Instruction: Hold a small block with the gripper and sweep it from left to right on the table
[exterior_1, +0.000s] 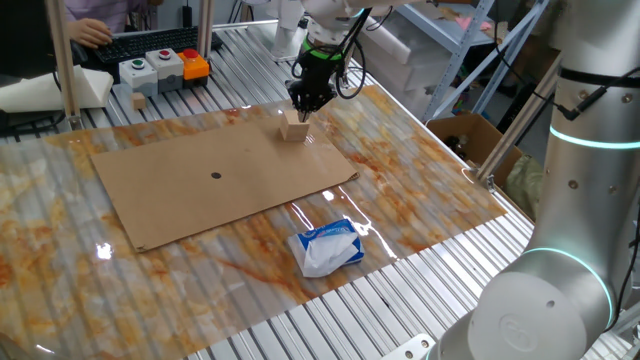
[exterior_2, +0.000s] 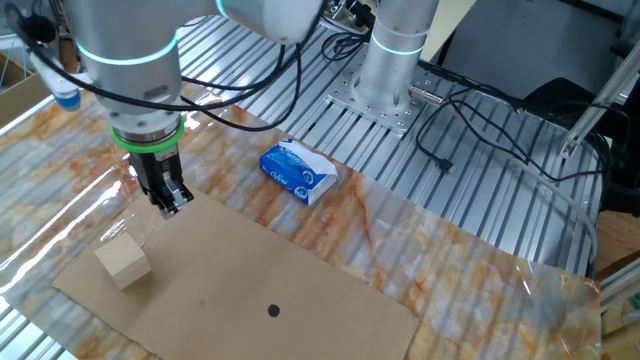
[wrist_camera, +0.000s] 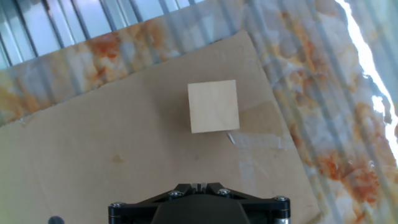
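Wooden cube (wrist_camera: 214, 106) sits on cardboard sheet (wrist_camera: 124, 155), below and ahead of fingers (exterior_2: 170, 200), untouched. Fingers empty; closed together.

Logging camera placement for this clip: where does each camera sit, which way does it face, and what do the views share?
One fixed view: high, beside the white arm base, looking across the table at the gripper above the small block; the same arm's base and shoulder fill the right foreground.
The other fixed view: high on the opposite side, facing the arm's base; the gripper hangs beside the small block.
Hand view: on the hand, looking straight down at the small block; only the hand's black underside shows.
All three share the small block on the cardboard sheet.
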